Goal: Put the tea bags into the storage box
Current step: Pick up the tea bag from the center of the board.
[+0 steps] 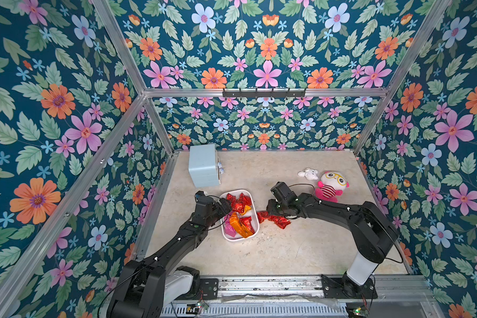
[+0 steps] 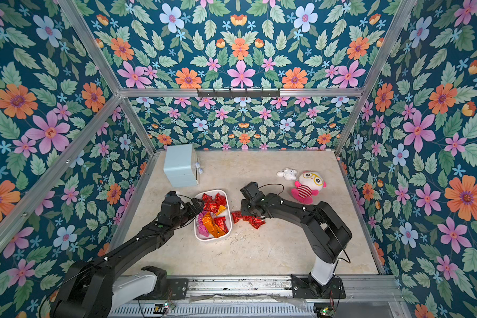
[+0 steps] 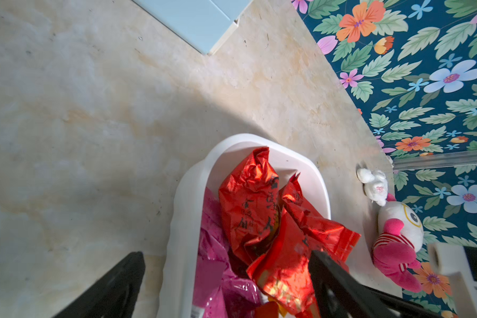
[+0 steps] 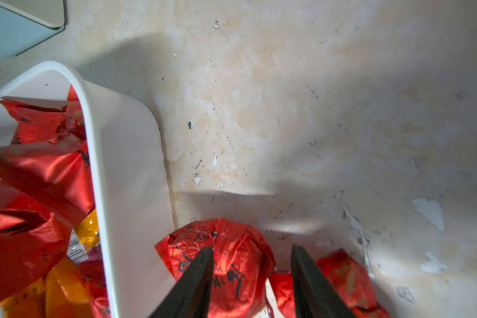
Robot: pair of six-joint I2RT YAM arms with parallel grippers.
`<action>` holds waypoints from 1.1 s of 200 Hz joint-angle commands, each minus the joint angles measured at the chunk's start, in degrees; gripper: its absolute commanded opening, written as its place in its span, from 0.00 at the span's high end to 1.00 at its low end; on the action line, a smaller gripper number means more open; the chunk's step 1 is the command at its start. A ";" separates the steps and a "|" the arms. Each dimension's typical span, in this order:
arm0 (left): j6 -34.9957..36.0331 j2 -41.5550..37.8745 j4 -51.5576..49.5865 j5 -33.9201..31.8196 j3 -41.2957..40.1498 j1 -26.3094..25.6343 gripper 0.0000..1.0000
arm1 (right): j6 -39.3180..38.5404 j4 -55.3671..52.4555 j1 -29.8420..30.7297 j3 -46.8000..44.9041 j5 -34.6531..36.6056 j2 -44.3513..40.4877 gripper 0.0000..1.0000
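Most tea bags lie in the storage box; two, perhaps three, red sachets are left at its 3 o'clock, beneath the spread-jawed right gripper.

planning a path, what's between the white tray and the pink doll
Loose red tea bags lie there, with the right hand over them; both top views show it.

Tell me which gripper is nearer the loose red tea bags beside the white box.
Right. The right gripper hangs just over the loose red tea bags, jaws apart. The left gripper is open over the far side of the storage box, with the box between it and them.
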 commanded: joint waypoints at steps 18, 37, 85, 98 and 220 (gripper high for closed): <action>-0.30 -1.57 -0.75 -2.26 -1.04 -0.09 0.01 | 0.32 2.05 -0.11 0.51 -2.08 2.63 0.58; -0.21 -1.61 -1.02 -2.62 -1.06 -0.09 0.01 | 0.51 2.09 -0.08 0.49 -2.32 3.19 0.69; -0.12 -0.51 -0.85 -2.57 -0.48 -0.07 0.01 | 1.03 2.40 -0.18 -0.47 -2.32 2.59 0.95; -0.13 -0.45 -0.85 -2.57 -0.54 -0.12 0.01 | 1.03 2.45 -0.17 -0.56 -2.15 2.18 1.00; -0.43 -1.18 -2.60 -6.83 0.84 0.07 0.01 | -2.77 0.26 0.13 1.17 -1.09 -5.53 1.00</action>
